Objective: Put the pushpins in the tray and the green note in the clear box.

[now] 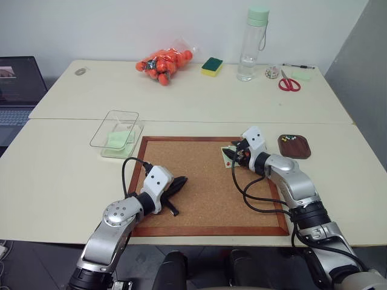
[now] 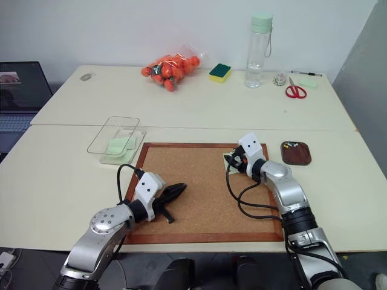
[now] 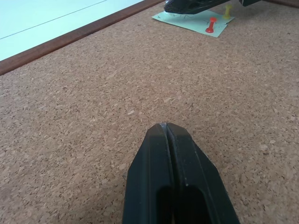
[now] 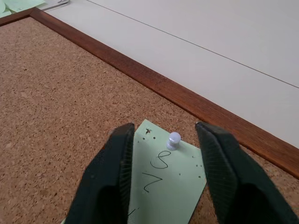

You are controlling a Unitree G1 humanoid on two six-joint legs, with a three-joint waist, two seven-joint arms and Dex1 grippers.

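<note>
The green note [image 4: 163,182] lies on the cork board near its far right corner, pinned by a white pushpin [image 4: 173,140]. A red pushpin [image 3: 211,25] and a yellow pushpin [image 3: 227,10] also stand in the note [image 3: 194,21]. My right gripper [image 4: 164,127] is open and low over the note, one finger on each side of the white pin without touching it. The left gripper [image 1: 176,186] rests shut on the cork, left of centre, holding nothing. The brown tray [image 1: 300,151] sits just right of the board with a few pushpins [image 1: 290,138] in it. The clear box [image 1: 115,127] stands off the board's far left corner.
The cork board [image 1: 205,193] has a raised wooden frame. Pale green paper lies in the clear box. At the table's back are a bag of orange fruit [image 1: 164,63], a sponge [image 1: 211,66], a tall bottle [image 1: 254,45] and red scissors [image 1: 289,83]. A laptop [image 1: 18,84] is at far left.
</note>
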